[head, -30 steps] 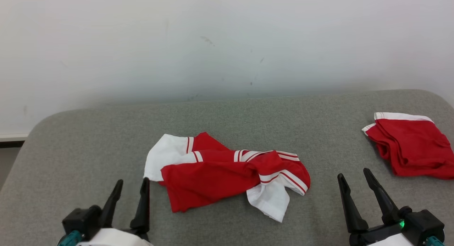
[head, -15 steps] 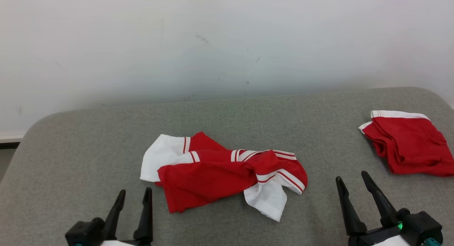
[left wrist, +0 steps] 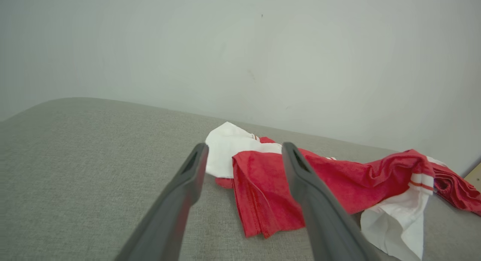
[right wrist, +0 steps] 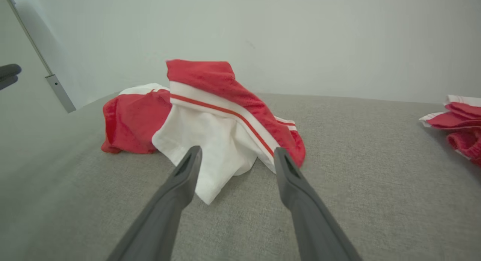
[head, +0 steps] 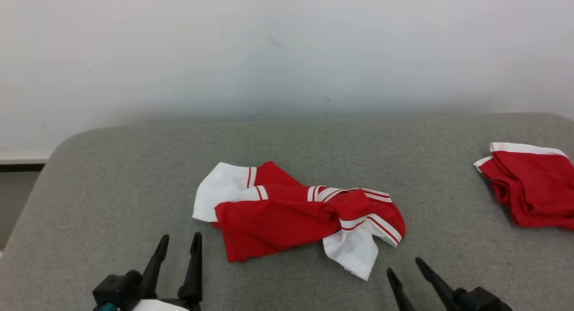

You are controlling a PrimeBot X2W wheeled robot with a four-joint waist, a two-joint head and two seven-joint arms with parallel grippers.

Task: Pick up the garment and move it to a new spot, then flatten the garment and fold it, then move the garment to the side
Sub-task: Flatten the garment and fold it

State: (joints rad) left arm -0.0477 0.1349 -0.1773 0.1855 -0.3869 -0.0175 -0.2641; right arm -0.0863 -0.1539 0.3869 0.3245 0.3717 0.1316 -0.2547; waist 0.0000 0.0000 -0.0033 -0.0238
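Right fingers [right wrist: 300,201] are sliding in, wide open and empty, toward the garment [head: 287,217] on the table [head: 112,190], white corner just ahead; left fingers [left wrist: 317,208], also spread empty, are hovering beside its red edge.

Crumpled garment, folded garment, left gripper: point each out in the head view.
crumpled garment [head: 273,217], head view, red middle panel
folded garment [head: 533,185], head view, red top layer
left gripper [head: 180,235], head view, between its fingertips
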